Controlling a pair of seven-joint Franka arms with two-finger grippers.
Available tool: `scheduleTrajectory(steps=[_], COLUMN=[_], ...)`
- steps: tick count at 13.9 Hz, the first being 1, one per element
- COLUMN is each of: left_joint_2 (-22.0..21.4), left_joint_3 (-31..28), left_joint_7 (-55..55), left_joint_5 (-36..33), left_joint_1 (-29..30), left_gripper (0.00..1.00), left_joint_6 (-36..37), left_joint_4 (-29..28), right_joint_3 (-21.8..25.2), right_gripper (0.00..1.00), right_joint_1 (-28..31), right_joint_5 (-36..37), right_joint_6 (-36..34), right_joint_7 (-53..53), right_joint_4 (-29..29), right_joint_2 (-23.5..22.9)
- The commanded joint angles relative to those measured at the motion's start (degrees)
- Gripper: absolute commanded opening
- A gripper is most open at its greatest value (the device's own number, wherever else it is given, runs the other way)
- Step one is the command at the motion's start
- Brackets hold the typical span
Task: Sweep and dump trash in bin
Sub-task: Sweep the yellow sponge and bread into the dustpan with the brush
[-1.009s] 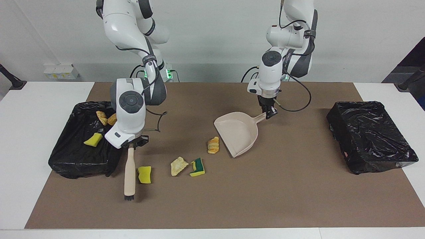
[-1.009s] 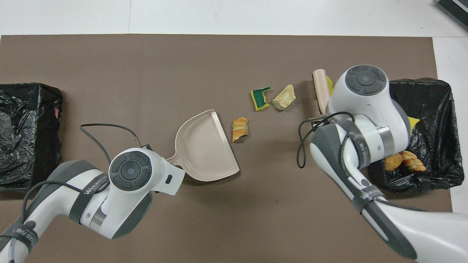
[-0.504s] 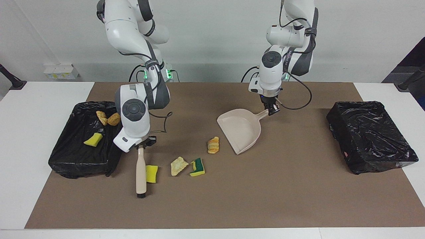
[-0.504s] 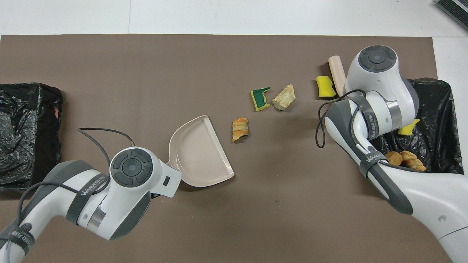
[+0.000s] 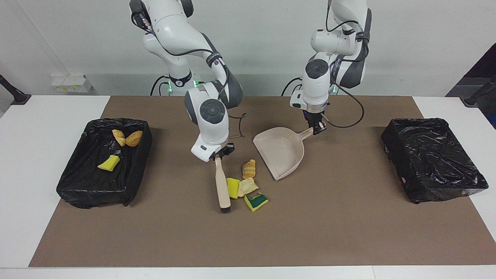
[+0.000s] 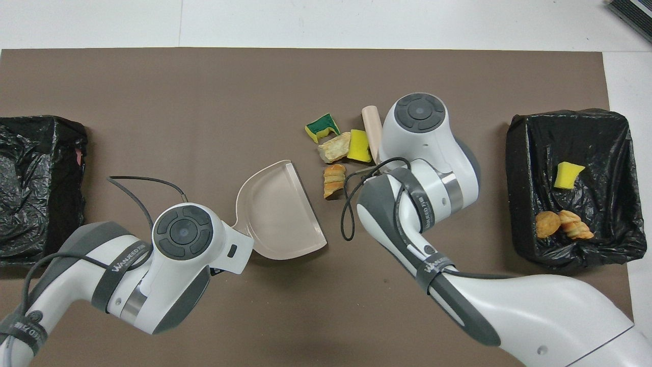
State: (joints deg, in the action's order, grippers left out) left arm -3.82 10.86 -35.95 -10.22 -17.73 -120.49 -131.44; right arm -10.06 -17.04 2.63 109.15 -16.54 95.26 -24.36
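Right hand: the right hand [image 5: 217, 155] is clamped on the handle of the beige brush [image 5: 222, 186], whose black bristles rest on the desk [image 5: 348, 217] below the hand.
Left hand: the left hand [image 5: 316, 128] is closed on the handle of the beige dustpan [image 5: 279, 152], whose open lip is tilted down toward the scraps.
Loose trash: four scraps lie bunched between the two hands, just beside the brush on its dustpan side. A yellow sponge piece [image 5: 232, 188] touches the brush head, a tan bread chunk [image 5: 247, 186] sits against that sponge, a green-and-yellow sponge piece [image 5: 256, 201] lies close by, and an orange bread roll [image 5: 249, 169] lies nearest the dustpan's lip.
Binned trash: a yellow sponge wedge [image 5: 109, 163] and two bread chunks [image 5: 127, 138] lie in the black-lined bin [image 5: 77, 182] at the right arm's end of the desk.
Second bin: the black-lined bin [image 5: 432, 159] at the left arm's end shows no scraps.
Handling: the sponge pieces look light and soft, the bread chunks light and crumbly, so they should slide easily but may roll or skip around the bristles. A broad, low push from the brush side likely suits them better than any pinch.
Risk: the green-and-yellow piece sits at the cluster's edge and could slip past the lip.
Stage: sweeping appears about midway.
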Motion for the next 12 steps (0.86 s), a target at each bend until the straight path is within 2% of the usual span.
scheduleTrajectory(steps=[1, 6, 7, 11, 12], left_joint_2=[0.3, 0.3, 0.3, 0.3, 0.3], left_joint_3=[-0.5, -0.5, -0.5, -0.5, -0.5], left_joint_7=[1.1, 1.2, 1.2, 1.3, 1.4], left_joint_5=[-0.9, -0.9, -0.9, -0.9, -0.9], left_joint_1=[-0.8, -0.8, -0.8, -0.8, -0.8], left_gripper=[0.0, 0.0, 0.0, 0.0, 0.0], left_joint_6=[1.2, 1.1, 1.1, 1.0, 1.0], left_joint_4=[1.1, 1.1, 1.1, 1.0, 1.1], right_joint_3=[0.0, -5.8, -7.3, -7.6, -7.6], right_gripper=[0.0, 0.0, 0.0, 0.0, 0.0], right_joint_1=[-2.5, -3.6, -4.4, -8.1, -7.5], right_joint_5=[-2.0, -10.7, -12.0, -14.1, -14.0], right_joint_6=[-0.3, 0.5, 0.4, 0.1, -0.3], right_joint_7=[-0.3, -0.2, -0.9, -7.1, -6.7], right_joint_4=[4.1, 12.0, 12.3, 10.5, 9.9], right_joint_2=[3.8, 8.9, 9.4, 9.7, 9.8])
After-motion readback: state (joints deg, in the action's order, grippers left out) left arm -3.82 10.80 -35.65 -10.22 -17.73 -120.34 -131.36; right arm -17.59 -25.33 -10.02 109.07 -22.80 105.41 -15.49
